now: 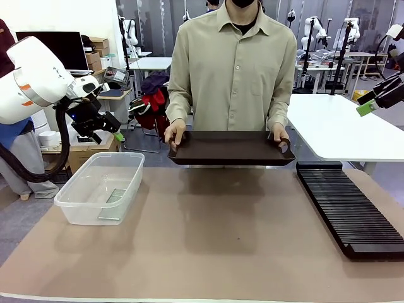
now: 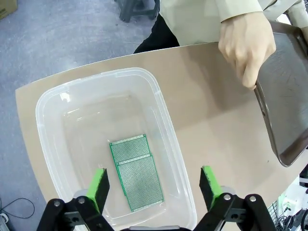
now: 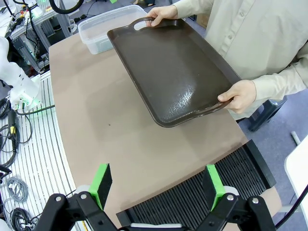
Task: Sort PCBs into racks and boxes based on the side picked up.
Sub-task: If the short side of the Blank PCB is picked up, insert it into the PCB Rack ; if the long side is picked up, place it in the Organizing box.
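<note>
Two green PCBs point(image 2: 137, 171) lie flat and overlapping on the floor of the clear box point(image 2: 166, 120); in the front view they show as a green patch point(image 1: 117, 194) inside that box point(image 1: 69, 202). My left gripper point(image 2: 154, 186) hangs open above the box, holding nothing, and is raised at the left in the front view point(image 1: 106, 128). The long black rack point(image 1: 350, 208) lies at the table's right. My right gripper point(image 3: 156, 185) is open and empty above the rack point(image 3: 211, 192), and sits high at the right edge in the front view point(image 1: 379, 98).
A person across the table holds a dark brown tray point(image 1: 230, 148) by both ends above the far edge, one hand point(image 2: 245, 43) near the box. The tray point(image 3: 173, 67) carries nothing. Bare brown tabletop point(image 1: 221, 240) spreads between box and rack.
</note>
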Available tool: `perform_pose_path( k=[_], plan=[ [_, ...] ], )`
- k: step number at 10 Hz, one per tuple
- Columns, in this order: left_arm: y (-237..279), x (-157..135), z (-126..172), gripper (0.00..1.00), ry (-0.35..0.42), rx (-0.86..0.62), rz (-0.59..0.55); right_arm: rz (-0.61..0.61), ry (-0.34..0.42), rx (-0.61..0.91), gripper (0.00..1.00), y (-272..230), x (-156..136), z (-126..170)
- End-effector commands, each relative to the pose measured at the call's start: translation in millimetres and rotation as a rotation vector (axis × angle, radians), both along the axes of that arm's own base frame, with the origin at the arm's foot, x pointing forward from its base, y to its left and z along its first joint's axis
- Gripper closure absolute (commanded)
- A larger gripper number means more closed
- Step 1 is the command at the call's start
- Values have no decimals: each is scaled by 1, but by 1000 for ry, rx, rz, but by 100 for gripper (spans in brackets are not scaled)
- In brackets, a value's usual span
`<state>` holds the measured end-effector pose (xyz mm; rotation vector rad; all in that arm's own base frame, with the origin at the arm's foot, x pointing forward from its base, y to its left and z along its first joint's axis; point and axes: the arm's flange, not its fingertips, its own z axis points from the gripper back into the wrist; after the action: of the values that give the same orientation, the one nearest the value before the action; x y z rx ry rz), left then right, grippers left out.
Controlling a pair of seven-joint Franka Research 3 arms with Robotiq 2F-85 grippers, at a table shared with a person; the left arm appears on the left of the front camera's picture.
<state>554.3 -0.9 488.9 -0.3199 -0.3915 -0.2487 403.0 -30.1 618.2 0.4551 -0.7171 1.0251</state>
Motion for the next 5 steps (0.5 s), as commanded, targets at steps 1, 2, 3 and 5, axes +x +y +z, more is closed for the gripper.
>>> perform_pose_path(
  k=[1, 2, 3, 5],
  plan=[
    [2, 1, 2, 0, 14, -2, 3, 21, -3, 18, 0, 1, 1, -1],
    [2, 1, 2, 0, 14, -2, 3, 21, -3, 18, 0, 1, 1, -1],
    [2, 1, 2, 0, 14, -2, 3, 21, -3, 18, 0, 1, 1, -1],
    [0, 0, 0, 0, 0, 0, 0, 21, -3, 18, 0, 1, 1, -1]
  ],
)
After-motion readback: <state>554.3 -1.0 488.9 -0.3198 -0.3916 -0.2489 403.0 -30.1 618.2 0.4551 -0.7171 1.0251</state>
